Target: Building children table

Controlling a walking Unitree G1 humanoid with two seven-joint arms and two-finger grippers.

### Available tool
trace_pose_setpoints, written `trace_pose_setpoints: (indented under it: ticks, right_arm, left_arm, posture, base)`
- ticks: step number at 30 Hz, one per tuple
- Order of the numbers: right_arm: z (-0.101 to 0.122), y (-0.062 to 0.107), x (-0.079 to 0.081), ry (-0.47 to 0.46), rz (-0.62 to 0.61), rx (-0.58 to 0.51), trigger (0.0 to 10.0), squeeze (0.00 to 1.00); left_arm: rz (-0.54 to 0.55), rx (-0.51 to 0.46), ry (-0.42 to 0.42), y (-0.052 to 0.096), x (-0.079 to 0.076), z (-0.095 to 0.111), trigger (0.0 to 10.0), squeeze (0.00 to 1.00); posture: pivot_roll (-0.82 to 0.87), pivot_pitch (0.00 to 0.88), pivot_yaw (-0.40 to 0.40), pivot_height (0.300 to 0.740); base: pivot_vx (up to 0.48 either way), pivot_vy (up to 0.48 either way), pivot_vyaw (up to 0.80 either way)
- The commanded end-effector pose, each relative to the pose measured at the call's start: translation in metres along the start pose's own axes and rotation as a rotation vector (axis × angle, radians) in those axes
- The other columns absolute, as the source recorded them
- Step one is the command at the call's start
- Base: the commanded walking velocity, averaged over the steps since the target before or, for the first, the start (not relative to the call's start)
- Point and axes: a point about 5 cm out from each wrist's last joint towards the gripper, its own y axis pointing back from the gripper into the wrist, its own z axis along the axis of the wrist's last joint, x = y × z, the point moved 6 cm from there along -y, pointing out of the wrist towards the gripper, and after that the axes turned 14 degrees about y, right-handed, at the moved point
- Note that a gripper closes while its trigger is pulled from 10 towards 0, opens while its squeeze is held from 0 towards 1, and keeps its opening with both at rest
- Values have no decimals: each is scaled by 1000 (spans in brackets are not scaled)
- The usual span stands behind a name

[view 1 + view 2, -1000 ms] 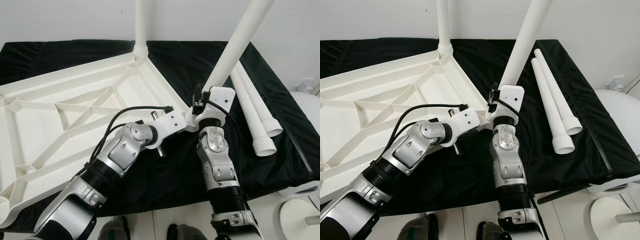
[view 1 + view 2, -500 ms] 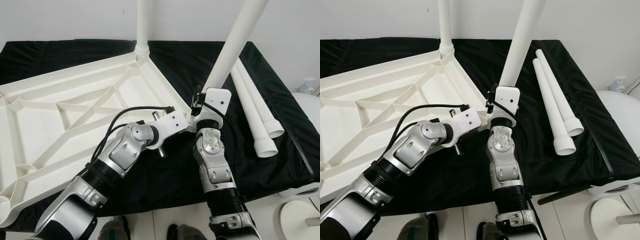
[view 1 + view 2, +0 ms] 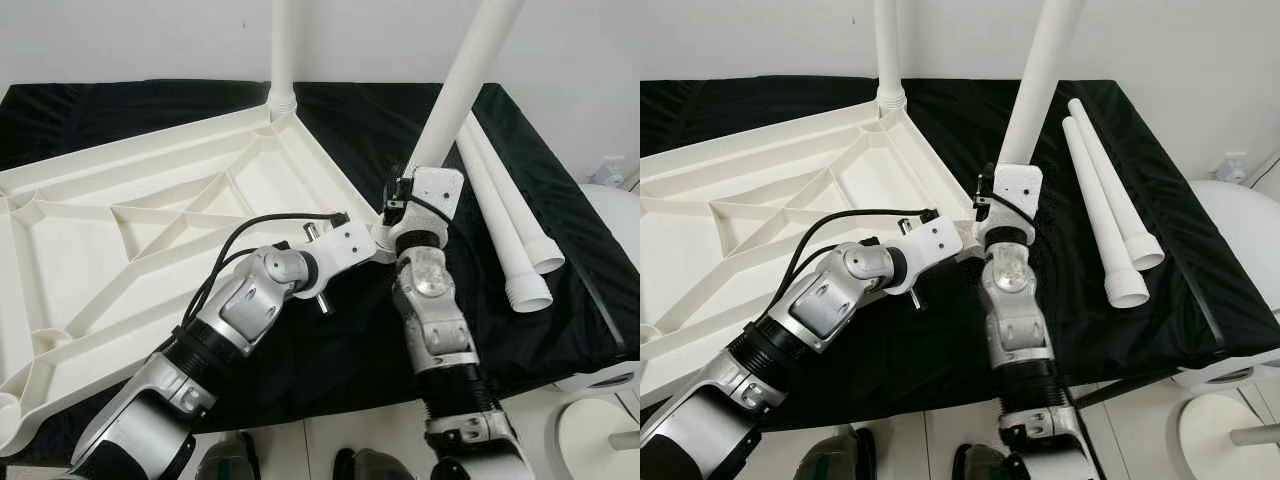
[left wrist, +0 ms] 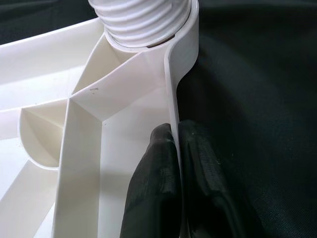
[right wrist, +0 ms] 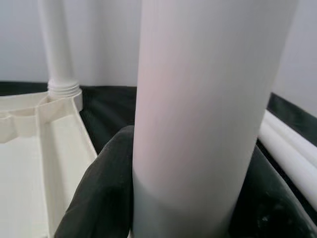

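With the left pincer (image 4: pixel 176 163) pinched shut on the thin rim of the inverted tabletop (image 3: pixel 150 215) beside its corner socket, the right pincer (image 5: pixel 193 198) clamps the smooth, rigid, probably light table leg (image 3: pixel 462 85) standing there, best gripped low.

You are looking at two silver jointed arms wearing white wrist housings. A black cable (image 3: pixel 250 232) is looping toward 11 o'clock off the left forearm (image 3: pixel 245 305); black ribbed collars are ringing both.

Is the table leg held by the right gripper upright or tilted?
Tilted: the table leg leans rightward from the right gripper, unlike the vertical far leg.
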Motion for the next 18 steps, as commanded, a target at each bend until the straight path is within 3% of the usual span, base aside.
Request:
trace_pose_setpoints:
  ticks: [1,12,18]
  right_arm:
    - [-49,7,-19,46,-7,174,10000,0]
    - [-58,5,-36,73,24,182,10000,0]
    - [-58,11,-31,52,103,127,10000,0]
  left_arm:
    - [-32,42,-16,-3,-8,-9,10000,0]
    - [-33,43,-15,-3,-9,-9,10000,0]
    - [-29,41,-15,-3,-8,-9,10000,0]
  posture:
    - [-18,97,-39,740]
    - [-17,106,-37,740]
    - [-17,106,-37,740]
  base:
    - [0,0,0]
    - [0,0,0]
    - [0,0,0]
